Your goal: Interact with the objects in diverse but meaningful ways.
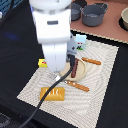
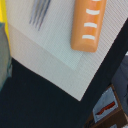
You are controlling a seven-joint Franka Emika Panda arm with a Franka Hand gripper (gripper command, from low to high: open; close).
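Observation:
My gripper hangs well above the woven mat, at the near edge of the round tan plate, and its fingers look spread with nothing between them. A dark brown sausage lies on the plate. The orange ridged bread block rests on the mat in front of the gripper, and in the wrist view the bread block shows white ridges. A small yellow item sits at the mat's edge on the exterior view's left. The white-and-blue carton stands behind the plate. No fingers show in the wrist view.
Two thin orange sticks lie beside the plate. Grey pots and a bowl stand on the far counter. A dark cable trails over the black table. A red-labelled box sits beyond the mat's corner in the wrist view.

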